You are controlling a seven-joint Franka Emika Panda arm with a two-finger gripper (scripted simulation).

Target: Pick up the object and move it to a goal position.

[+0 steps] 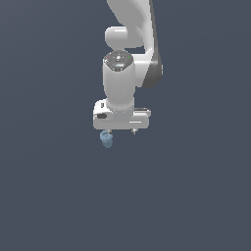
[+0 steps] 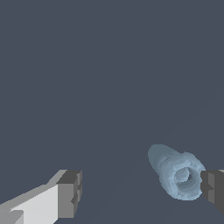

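- Exterior view: the gripper [image 1: 121, 130] hangs with jaws apart over the dark surface [image 1: 54, 196]; the pale blue object [image 1: 106, 139] sits just under one finger, off-centre. Closing from here may knock it aside.
- Wrist view: the object [image 2: 177, 172] lies beside one fingertip [image 2: 213, 189], possibly touching; small, matte, lumpy, with a ring-like knobbly top.

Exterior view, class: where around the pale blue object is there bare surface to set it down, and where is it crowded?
Bare dark surface lies on every side of the arm, widest below the pale blue object and toward both edges of the exterior view. The only crowded spot is just under the gripper, where the object sits close beside one finger in the wrist view.
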